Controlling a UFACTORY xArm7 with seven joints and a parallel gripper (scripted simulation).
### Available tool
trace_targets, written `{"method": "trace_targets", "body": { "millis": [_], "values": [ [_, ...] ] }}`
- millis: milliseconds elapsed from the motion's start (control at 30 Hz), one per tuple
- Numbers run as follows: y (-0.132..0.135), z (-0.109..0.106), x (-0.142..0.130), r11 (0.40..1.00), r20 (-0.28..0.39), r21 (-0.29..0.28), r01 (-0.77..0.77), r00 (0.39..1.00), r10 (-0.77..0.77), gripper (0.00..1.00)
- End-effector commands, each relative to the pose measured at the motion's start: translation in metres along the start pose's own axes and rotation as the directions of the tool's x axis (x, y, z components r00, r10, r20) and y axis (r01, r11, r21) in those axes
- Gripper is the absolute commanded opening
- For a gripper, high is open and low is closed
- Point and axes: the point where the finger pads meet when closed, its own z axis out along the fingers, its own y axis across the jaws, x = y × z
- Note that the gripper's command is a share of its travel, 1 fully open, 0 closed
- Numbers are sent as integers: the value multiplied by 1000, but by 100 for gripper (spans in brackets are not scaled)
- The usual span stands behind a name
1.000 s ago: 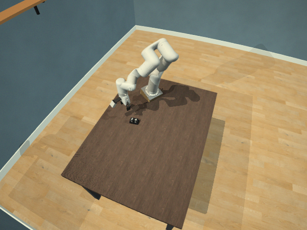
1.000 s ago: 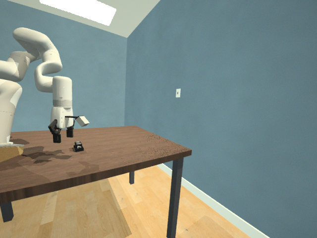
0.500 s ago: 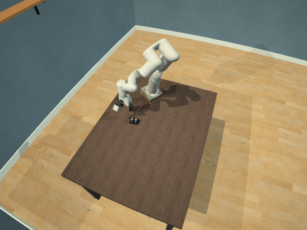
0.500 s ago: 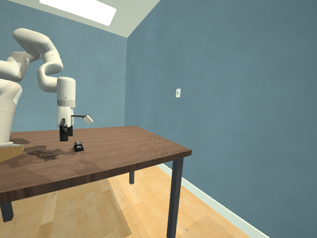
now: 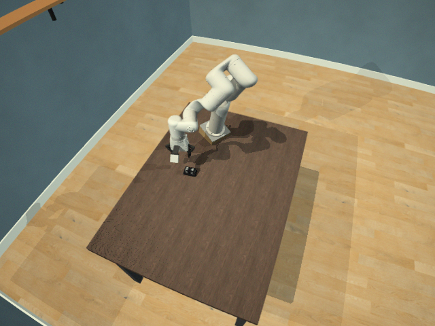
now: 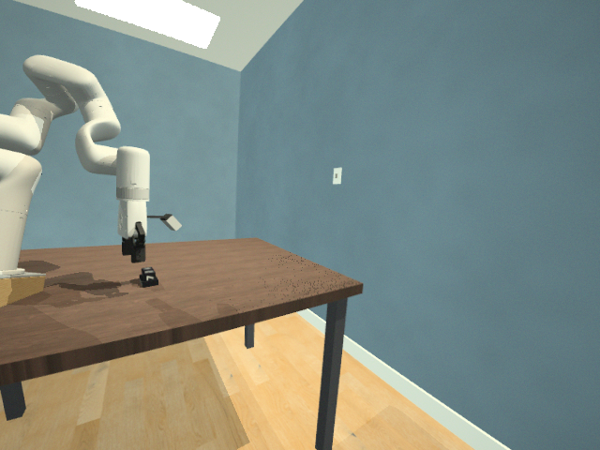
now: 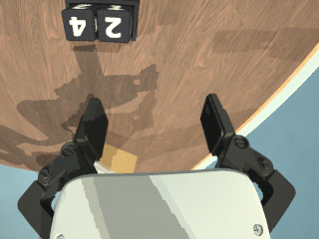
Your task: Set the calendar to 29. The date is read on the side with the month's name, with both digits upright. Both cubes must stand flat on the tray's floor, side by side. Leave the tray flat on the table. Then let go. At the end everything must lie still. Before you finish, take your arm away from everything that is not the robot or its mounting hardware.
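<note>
Gripper (image 5: 181, 154) (image 6: 135, 251) (image 7: 154, 108): jaws wide apart, nothing held, poised above the table (image 5: 211, 210) (image 6: 193, 271) (image 7: 174, 60) on the base's side of the tray (image 5: 185, 173) (image 6: 150, 283) (image 7: 134, 22)—presumably kept spread to straddle a cube. The tray rests toward the table's left edge in the top view, its two cubes (image 5: 190, 170) (image 6: 148, 274) (image 7: 97, 25) side by side—the wrist view shows a 2 and a 4 inverted, so turning appears necessary.
</note>
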Motion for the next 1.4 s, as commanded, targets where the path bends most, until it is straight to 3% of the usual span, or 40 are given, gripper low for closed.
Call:
{"method": "trace_targets", "body": {
  "millis": [0, 167, 433, 500, 567, 800, 867, 900, 1000, 1100, 1167, 1367],
  "values": [
    [-6, -2, 7, 985, -13, -6, 172, 985, -172, 100],
    [-12, -3, 13, 954, -12, -8, 301, 954, -301, 100],
    [-24, -6, 24, 837, -10, -12, 546, 837, -546, 100],
    [-24, -6, 24, 837, -10, -12, 546, 837, -546, 100],
    [-30, -7, 29, 765, -9, -13, 644, 765, -644, 100],
    [-40, -8, 36, 627, -8, -15, 779, 626, -779, 100],
    [-44, -9, 39, 562, -8, -16, 827, 562, -827, 100],
    [-44, -9, 39, 559, -8, -16, 829, 559, -829, 100],
    [-50, -10, 44, 454, -7, -18, 891, 454, -891, 100],
    [-52, -10, 44, 432, -7, -18, 902, 432, -902, 100],
    [-58, -11, 49, 324, -7, -20, 946, 324, -946, 100],
    [-66, -13, 53, 189, -6, -22, 982, 189, -982, 100]
  ]
}}
